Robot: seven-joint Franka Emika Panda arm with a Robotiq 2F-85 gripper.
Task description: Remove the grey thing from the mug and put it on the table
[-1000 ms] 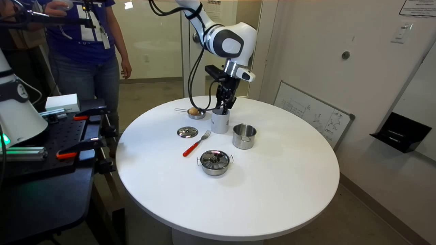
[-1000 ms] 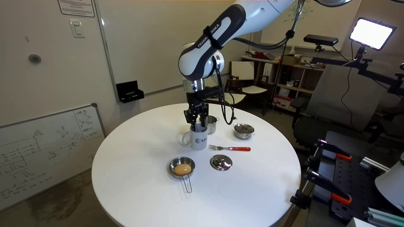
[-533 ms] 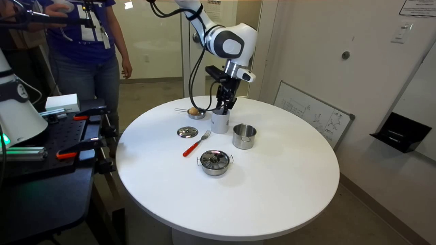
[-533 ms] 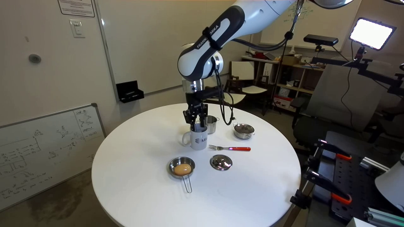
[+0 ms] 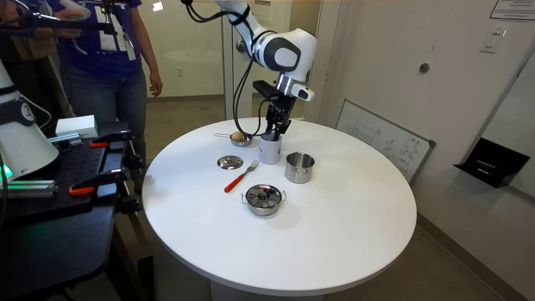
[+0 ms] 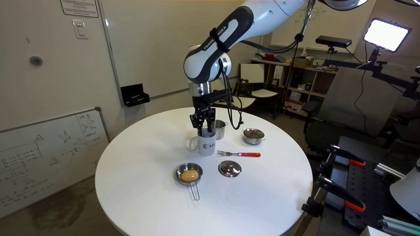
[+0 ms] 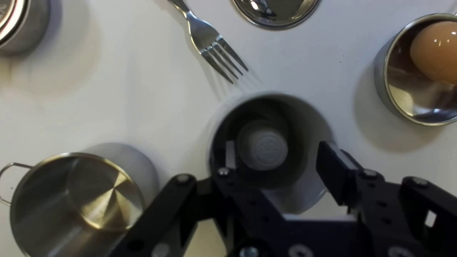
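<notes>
- Mug (image 6: 207,147): upright on table (image 5: 338,238).
- Grey thing (image 7: 267,148): inside mug, at bottom.
- Gripper (image 7: 276,153): at mug's mouth, fingers parted, one ea. side of grey thing in wrist view; depth hard to tell.
- Fork (image 7: 205,35): just beside mug, tines twd it.
- Steel pot (image 5: 297,174): near mug.
- Pan (image 7: 408,96) w/ egg (image 7: 435,51): near mug, opp. side fr. steel pot.
- Lidded pot (image 5: 264,200): farther fr. mug than fork.

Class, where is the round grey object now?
Right of centre in the wrist view, the grey object lies inside the white cylindrical mug, beside the open steel pot.
</notes>
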